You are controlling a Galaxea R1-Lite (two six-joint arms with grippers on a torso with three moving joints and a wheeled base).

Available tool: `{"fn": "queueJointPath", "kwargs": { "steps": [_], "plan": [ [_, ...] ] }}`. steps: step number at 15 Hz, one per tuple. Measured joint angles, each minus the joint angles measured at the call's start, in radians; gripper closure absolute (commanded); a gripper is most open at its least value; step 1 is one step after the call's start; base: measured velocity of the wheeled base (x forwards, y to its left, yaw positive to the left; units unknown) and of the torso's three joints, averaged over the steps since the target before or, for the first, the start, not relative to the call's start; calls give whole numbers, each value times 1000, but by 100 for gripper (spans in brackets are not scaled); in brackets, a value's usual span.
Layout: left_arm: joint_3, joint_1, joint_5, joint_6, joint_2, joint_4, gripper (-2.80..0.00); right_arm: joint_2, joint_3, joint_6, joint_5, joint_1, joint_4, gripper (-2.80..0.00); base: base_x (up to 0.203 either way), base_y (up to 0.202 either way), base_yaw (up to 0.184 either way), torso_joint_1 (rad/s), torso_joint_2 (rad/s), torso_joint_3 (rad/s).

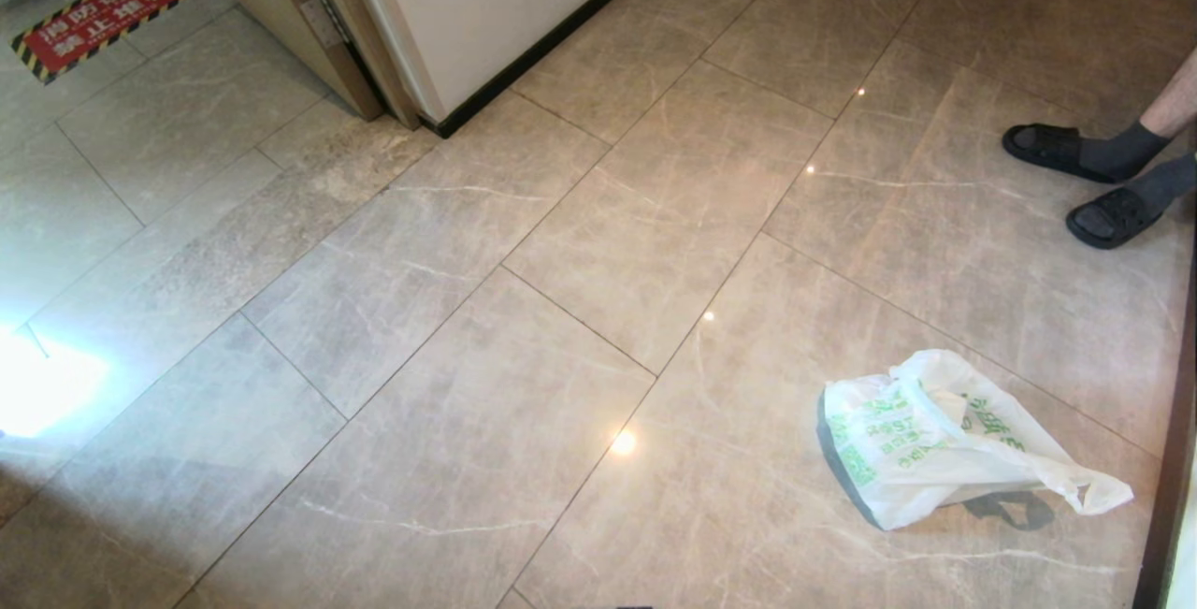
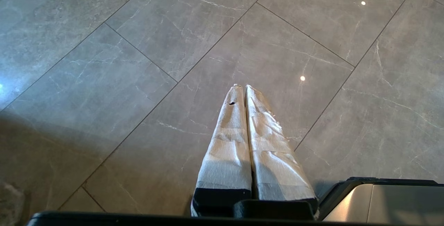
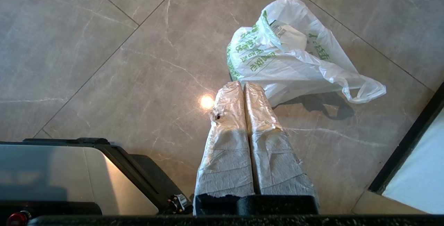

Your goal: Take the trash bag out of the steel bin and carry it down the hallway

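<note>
Across my whole head view runs the hallway floor of large glossy beige marble-look tiles, with small bright light reflections dotted along it. At the far left stands a cream wall corner with a black baseboard, beside a light wooden door frame. Further left on the floor I see a red warning sticker with yellow-and-black striped edging.

At the far right edge a person's feet in dark socks and black slide sandals stand on the tiles, well apart from everything else.

The trash bag, a thin crinkly white plastic carrier bag with green printing, lies slumped on the floor at the near right, close to a dark-edged wall on that side. One loop handle trails out toward that wall. Nothing holds it.

Neither arm shows in my head view. From the right wrist camera, the right claw, its fingers wrapped in crinkled white tape, is clenched tight with the tips pressed together and nothing between them; it hangs above the floor just short of the bag, apart from it. From the left wrist camera, the left claw, taped the same way, is likewise clenched and empty over bare tiles.
</note>
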Motion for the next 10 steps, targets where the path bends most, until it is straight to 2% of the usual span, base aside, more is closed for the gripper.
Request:
{"fn": "queueJointPath", "kwargs": {
  "steps": [10],
  "plan": [
    [0, 0, 0, 0, 0, 0, 0, -20, 0, 6, 2, 0, 0, 0, 0, 0, 0, 0, 0, 0]
  ]
}}
